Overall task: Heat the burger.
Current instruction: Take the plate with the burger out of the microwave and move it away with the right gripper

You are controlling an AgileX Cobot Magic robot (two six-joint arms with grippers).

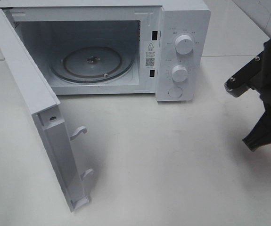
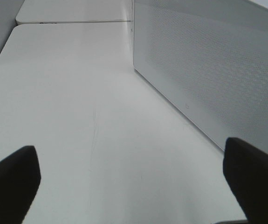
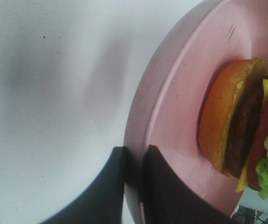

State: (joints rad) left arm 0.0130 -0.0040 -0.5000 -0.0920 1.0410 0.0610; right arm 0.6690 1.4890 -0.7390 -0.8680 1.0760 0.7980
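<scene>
The burger, with golden bun, dark patty, yellow cheese and green lettuce, sits on a round pink plate in the right wrist view. My right gripper is shut on the plate's rim, one finger on each side. In the high view only the right arm shows, at the right edge; burger and plate are out of that view. My left gripper is open and holds nothing, well above the white table beside the microwave door.
The white microwave stands at the back with its door swung wide toward the front left. Its glass turntable is bare. Two knobs sit on its right panel.
</scene>
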